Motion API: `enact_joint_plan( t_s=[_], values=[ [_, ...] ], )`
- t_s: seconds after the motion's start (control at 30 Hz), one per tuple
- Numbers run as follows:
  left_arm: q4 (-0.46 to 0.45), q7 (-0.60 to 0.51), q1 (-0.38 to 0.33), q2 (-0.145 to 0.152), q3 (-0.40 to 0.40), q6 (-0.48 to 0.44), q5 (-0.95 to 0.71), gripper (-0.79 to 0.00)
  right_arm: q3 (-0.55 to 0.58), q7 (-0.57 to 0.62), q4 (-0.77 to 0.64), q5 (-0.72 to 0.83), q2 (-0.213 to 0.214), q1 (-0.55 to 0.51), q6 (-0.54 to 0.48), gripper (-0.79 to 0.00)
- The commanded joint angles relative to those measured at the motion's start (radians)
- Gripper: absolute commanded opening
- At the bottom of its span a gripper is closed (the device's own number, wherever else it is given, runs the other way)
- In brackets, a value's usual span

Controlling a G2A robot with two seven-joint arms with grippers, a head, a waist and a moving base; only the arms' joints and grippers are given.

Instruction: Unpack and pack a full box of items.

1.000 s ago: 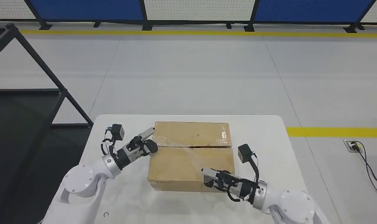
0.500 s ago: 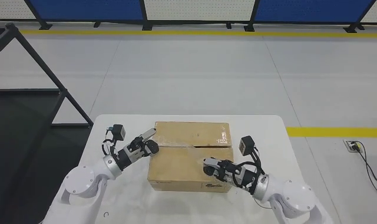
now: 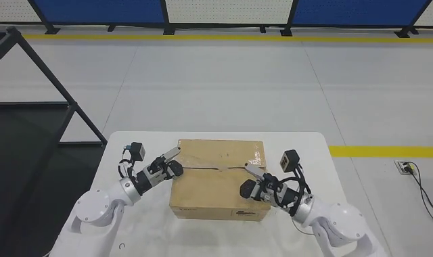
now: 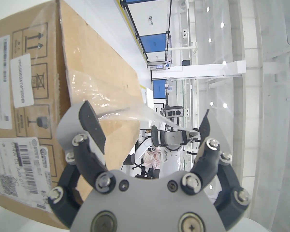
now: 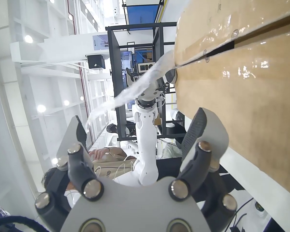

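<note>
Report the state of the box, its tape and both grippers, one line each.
box: on the table, flaps down, top seam gaping slightly.
clear tape: peeled off the seam and stretched in the air, one end on the box's edge, the other clinging to a right gripper finger.
left gripper: open, at the box's taped end.
right gripper: open, at the opposite end.

The box (image 3: 203, 193) is plain brown cardboard, its side bearing white labels (image 4: 21, 80) with black print. Its tape (image 4: 91, 90) is clear and glossy. The bench (image 3: 304, 143) beneath it is white.
</note>
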Motion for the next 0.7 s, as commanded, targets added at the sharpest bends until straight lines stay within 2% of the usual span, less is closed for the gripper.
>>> enact_joint_plan(
  t_s=[0.0, 0.4, 0.67],
  values=[
    [0.0, 0.0, 0.0, 0.001, 0.001, 0.0, -0.001, 0.0, 0.0, -0.007, 0.003, 0.006, 0.0, 0.004, 0.006, 0.0],
    [0.003, 0.005, -0.001, 0.006, 0.005, -0.003, -0.004, 0.0, -0.003, -0.042, 0.012, 0.023, -0.001, 0.024, 0.006, 0.0],
    [0.0, 0.005, 0.001, 0.01, 0.003, -0.004, -0.007, 0.0, -0.005, -0.135, 0.024, -0.029, -0.003, 0.039, -0.003, 0.0]
  ],
)
